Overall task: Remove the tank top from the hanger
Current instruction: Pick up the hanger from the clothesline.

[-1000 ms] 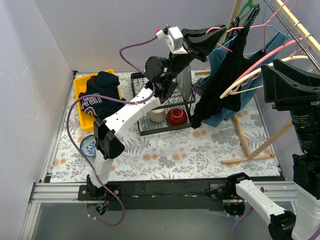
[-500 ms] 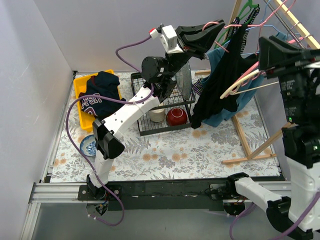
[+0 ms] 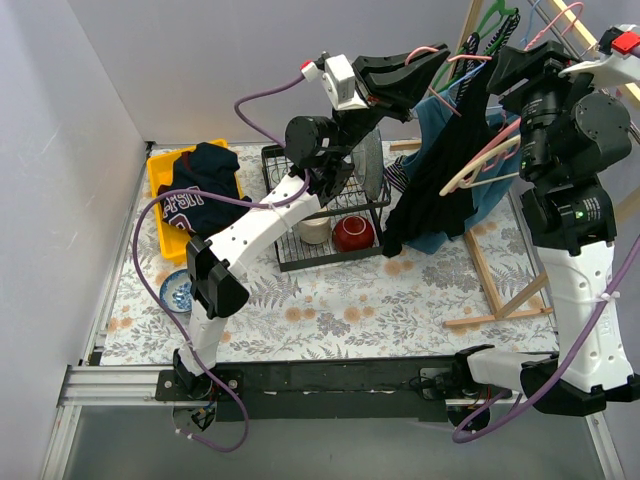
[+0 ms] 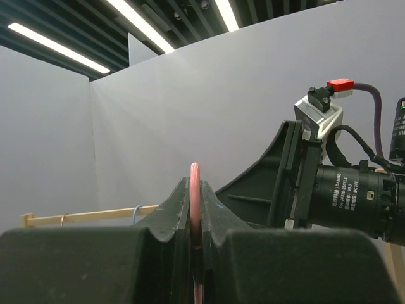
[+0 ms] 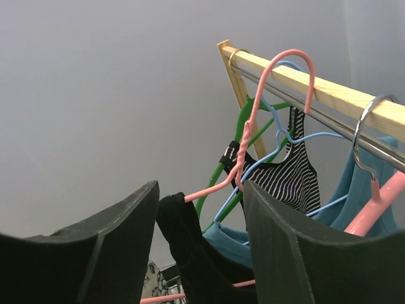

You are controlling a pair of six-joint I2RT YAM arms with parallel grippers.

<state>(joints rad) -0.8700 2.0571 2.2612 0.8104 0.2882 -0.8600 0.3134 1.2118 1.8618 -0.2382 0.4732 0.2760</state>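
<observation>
**White shells, black joints, purple cables**

The left arm (image 3: 255, 222) and right arm (image 3: 585, 300) share one build, with smooth white link shells between bulky black joint housings. A purple cable (image 3: 150, 250) trails loosely along each. Each wrist bears a white block (image 3: 345, 80) tipped with a red plug (image 3: 627, 42). A black lens barrel (image 4: 354, 190) carries small white lettering. The gripper fingers (image 5: 95, 253) are matte black, broad and wedge-shaped.
</observation>
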